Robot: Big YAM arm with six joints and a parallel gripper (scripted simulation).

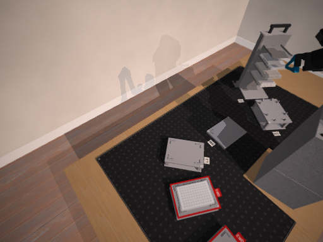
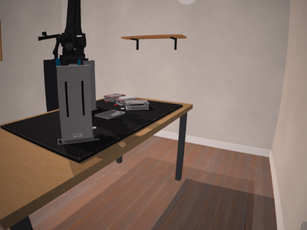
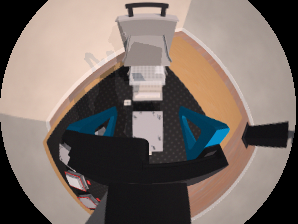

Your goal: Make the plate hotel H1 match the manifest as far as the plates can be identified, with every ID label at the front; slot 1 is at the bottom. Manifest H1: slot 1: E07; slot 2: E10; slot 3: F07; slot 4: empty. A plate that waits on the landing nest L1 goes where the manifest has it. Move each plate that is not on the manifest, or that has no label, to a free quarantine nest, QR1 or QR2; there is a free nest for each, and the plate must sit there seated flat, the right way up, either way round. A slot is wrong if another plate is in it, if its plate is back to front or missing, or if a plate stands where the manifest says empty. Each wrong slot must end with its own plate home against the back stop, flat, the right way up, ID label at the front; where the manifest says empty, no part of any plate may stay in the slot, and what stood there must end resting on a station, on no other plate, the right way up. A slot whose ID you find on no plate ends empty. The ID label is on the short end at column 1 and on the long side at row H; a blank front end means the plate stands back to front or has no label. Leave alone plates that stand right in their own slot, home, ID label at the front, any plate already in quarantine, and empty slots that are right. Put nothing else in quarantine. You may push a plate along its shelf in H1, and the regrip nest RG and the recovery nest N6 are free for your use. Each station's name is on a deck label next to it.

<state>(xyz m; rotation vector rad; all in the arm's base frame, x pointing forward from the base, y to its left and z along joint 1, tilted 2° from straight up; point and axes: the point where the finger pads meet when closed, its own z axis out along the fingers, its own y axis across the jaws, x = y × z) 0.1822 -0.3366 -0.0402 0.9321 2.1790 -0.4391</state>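
The plate hotel H1 (image 1: 264, 61) stands at the far right of the black mat and shows from the back in the exterior view (image 2: 75, 102). Three white plates sit on its shelves: an upper one (image 1: 273, 62), a middle one (image 1: 269, 73) and a low one (image 1: 264, 82). I cannot read their labels. My gripper (image 1: 293, 64) hangs in front of the hotel at about the upper plate's height. Its blue fingers are wide open with nothing between them. In the wrist view the gripper (image 3: 149, 128) faces the hotel (image 3: 147, 50).
An empty pinned nest (image 1: 272, 114) stands just in front of the hotel. A flat grey slab (image 1: 226, 132) and another empty nest (image 1: 184, 154) lie further along. A red-edged nest holds a well plate (image 1: 194, 196); a second red nest (image 1: 225, 236) shows at the bottom edge. A large grey block (image 1: 294, 164) stands at the right.
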